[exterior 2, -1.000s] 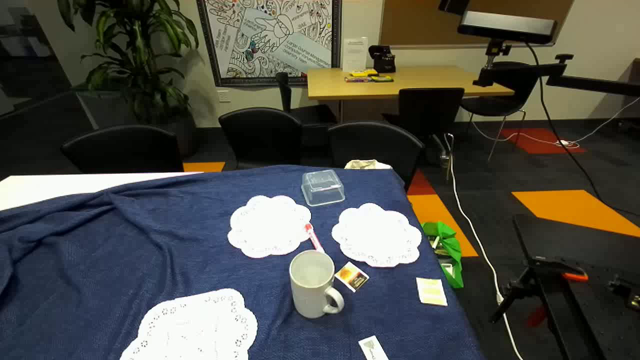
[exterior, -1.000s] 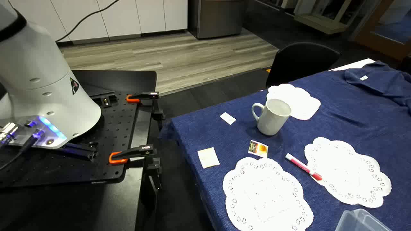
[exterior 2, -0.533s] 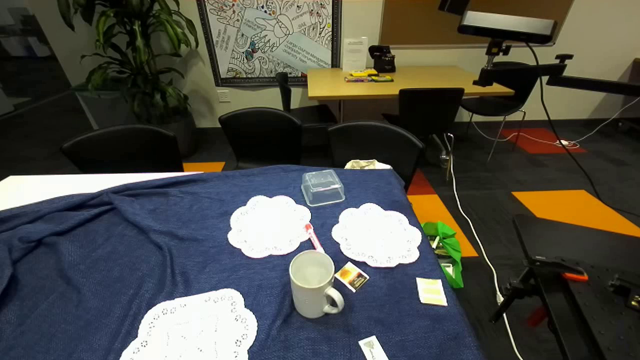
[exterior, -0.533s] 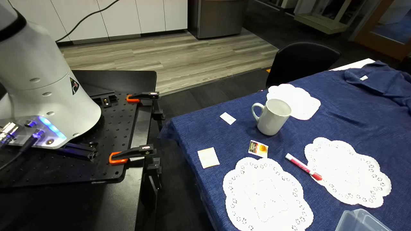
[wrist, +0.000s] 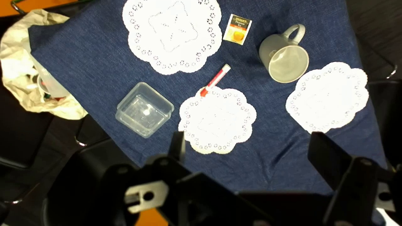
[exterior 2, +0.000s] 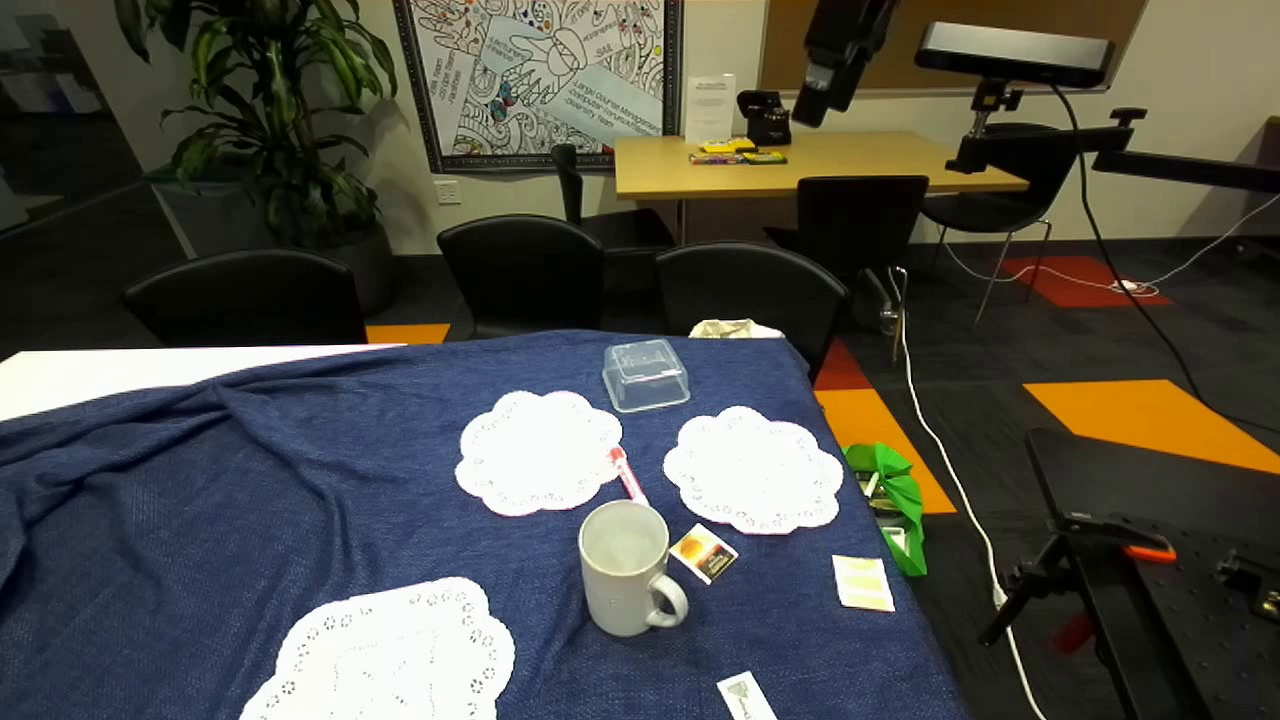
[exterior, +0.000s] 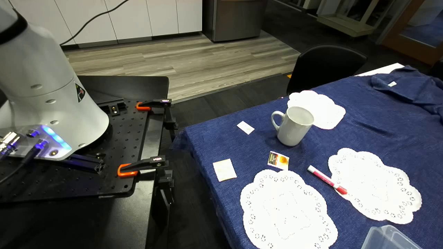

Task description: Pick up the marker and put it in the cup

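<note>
1. Shows in the wrist view a gripper (wrist: 247, 140) spread wide with nothing held, presumably ready for the pick-up to come. Finds the marker (wrist: 214, 80) lying aslant, with its red end over the edge of a doily (wrist: 217, 122) and its white end on the blue cloth (wrist: 270, 100); likely offers the easier pinch on the cloth side. Has the white cup (wrist: 272, 49) near by with its handle turned away from the marker, perhaps to leave the mouth free for the drop.

2. Confirms in an exterior view the cup (exterior: 291, 133) upright on the cloth, and leaves the gripper out of frame. Includes a robot base (exterior: 52, 90) on a black plate (exterior: 126, 145) held by clamps (exterior: 148, 162) along one edge, probably against shifting. Opens behind onto white cupboards (exterior: 131, 20) and a wood-look floor (exterior: 214, 62).

3. Catches in an exterior view part of the gripper, high up and well apart from the marker (exterior 2: 629, 477) beyond the cup. Takes in a clear tub (exterior 2: 645, 375) on the cloth, then black chairs (exterior 2: 520, 265), a leafy plant (exterior 2: 275, 120) and a framed drawing (exterior 2: 545, 75).
</note>
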### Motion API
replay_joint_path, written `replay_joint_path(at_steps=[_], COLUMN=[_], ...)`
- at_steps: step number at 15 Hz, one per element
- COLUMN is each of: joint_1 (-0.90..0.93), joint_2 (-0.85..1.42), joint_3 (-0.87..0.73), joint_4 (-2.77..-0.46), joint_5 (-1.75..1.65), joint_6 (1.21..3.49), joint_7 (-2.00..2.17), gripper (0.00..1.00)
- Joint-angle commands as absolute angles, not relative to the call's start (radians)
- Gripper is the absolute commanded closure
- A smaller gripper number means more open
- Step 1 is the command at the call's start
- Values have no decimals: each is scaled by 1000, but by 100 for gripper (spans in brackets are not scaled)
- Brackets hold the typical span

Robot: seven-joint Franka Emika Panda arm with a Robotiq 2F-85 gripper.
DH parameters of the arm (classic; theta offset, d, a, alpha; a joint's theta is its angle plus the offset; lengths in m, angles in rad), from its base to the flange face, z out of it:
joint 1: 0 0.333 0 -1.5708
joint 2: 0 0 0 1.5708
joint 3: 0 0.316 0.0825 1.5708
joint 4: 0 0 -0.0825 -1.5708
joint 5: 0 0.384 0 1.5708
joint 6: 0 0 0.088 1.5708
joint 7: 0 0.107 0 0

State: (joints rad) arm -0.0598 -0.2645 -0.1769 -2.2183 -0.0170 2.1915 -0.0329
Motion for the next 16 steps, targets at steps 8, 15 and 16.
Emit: replay_joint_path(at_steps=[8, 15, 16], joint_1=[-111, -85, -88], joint_2=[72, 313, 256], joint_3=[-155, -152, -163], joint_4=[-2204, -2147, -2195], joint_5=[18, 52, 32], joint_6=[2390, 2581, 2574], joint_7=[256, 341, 319], gripper=[0, 0, 0])
